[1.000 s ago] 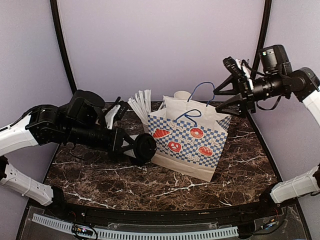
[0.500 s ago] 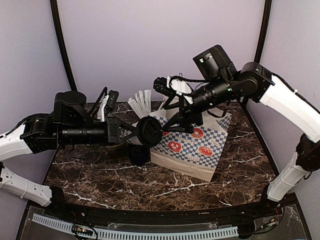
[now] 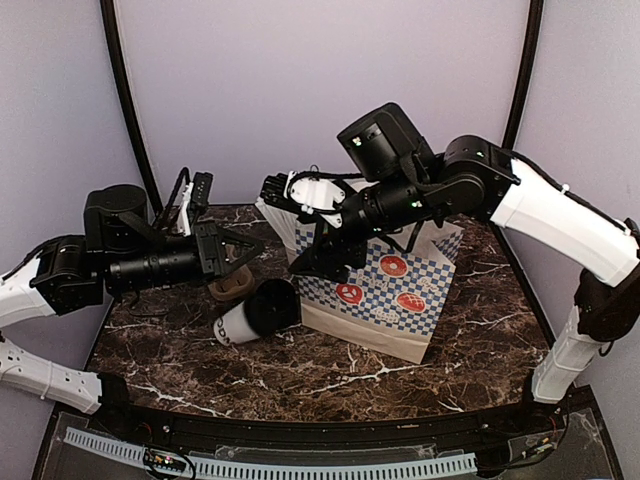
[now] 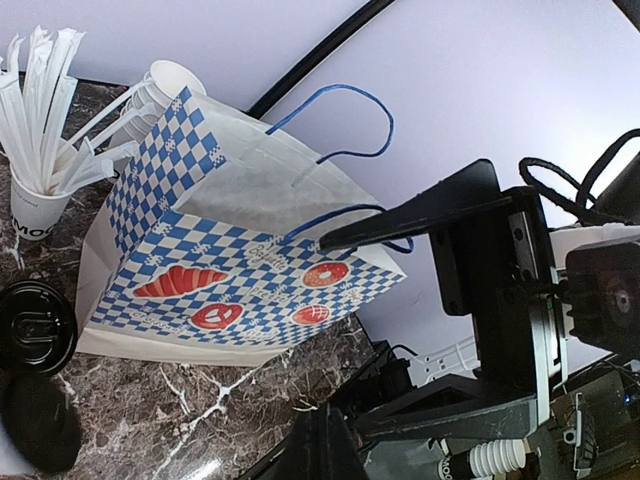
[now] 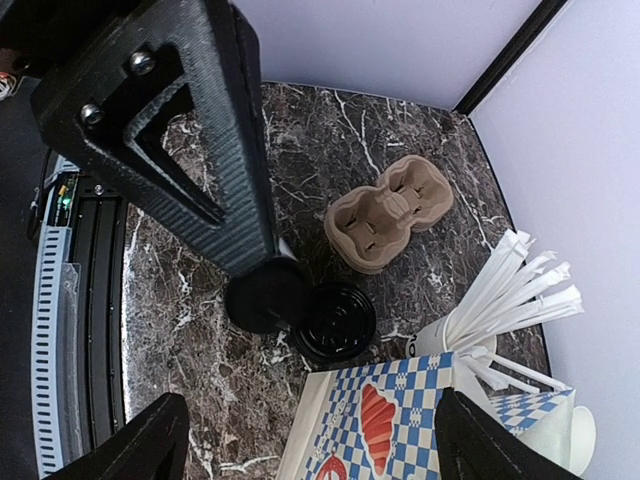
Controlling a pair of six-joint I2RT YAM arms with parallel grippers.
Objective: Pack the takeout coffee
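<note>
White cup [image 3: 235,325], black lid [image 3: 272,305] on, lies tipped over left of the bag [image 3: 385,285], carrier [image 3: 228,287] just on its far side, left gripper [image 3: 250,252] hanging shut and right gripper [image 3: 285,232] wide open above!

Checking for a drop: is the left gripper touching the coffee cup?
Apart. The top external view shows the pulp carrier between the closed left gripper and the coffee cup lying on its side.
</note>
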